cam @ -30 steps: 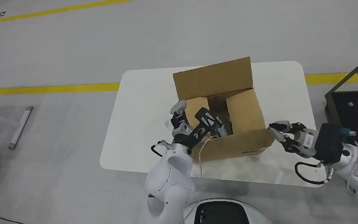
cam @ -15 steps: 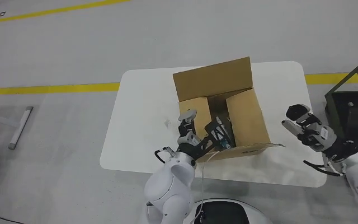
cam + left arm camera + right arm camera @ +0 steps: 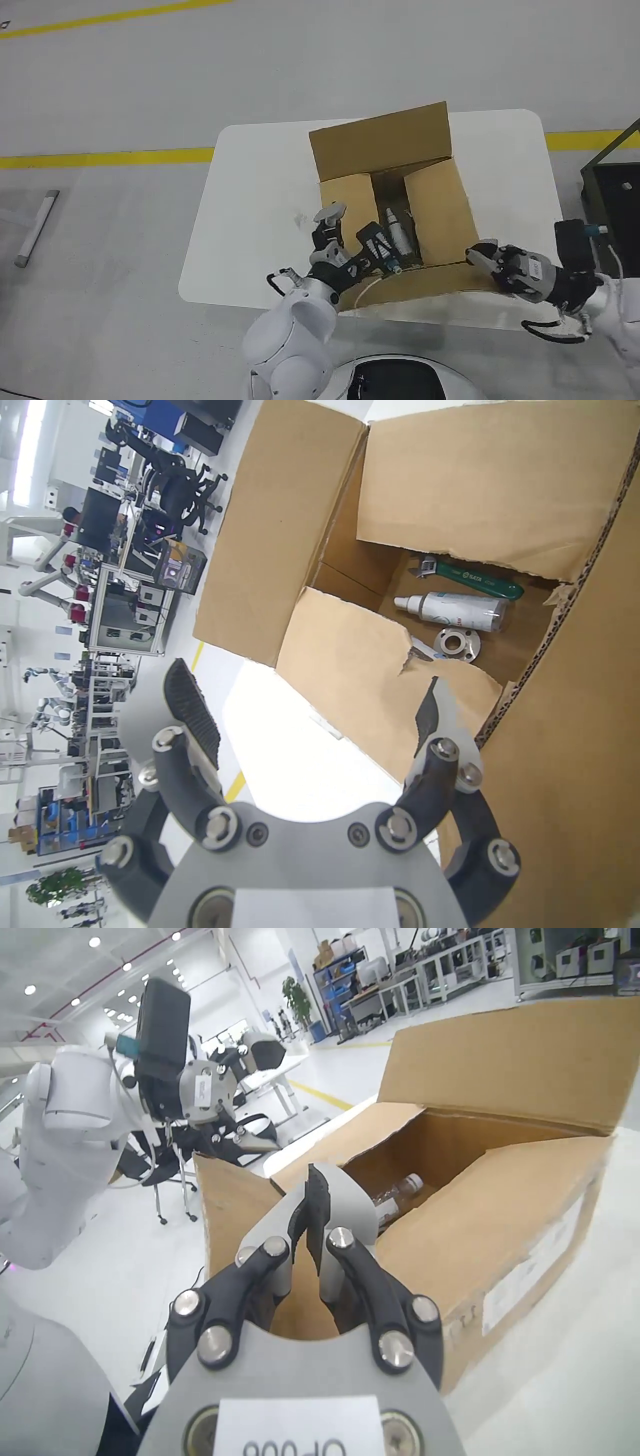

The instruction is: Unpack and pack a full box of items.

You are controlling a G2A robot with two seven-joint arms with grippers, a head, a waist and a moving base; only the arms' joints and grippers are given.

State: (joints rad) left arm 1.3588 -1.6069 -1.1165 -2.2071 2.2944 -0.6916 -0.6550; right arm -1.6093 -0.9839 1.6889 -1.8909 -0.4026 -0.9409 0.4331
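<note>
Right jaws on torn brown box (image 3: pixel 440 205)

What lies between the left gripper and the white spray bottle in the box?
The box's torn side flap, then a metal flange, lie between the left gripper and the spray bottle; left wrist view.

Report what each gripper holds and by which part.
Right gripper is shut against the near box flap, holding nothing. Left gripper is open, holding nothing.

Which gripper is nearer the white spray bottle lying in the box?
Left. The left gripper hovers open over the box's left side flap, some way from the spray bottle; the right gripper is shut and empty against the outer end of the near flap, farther off.
</note>
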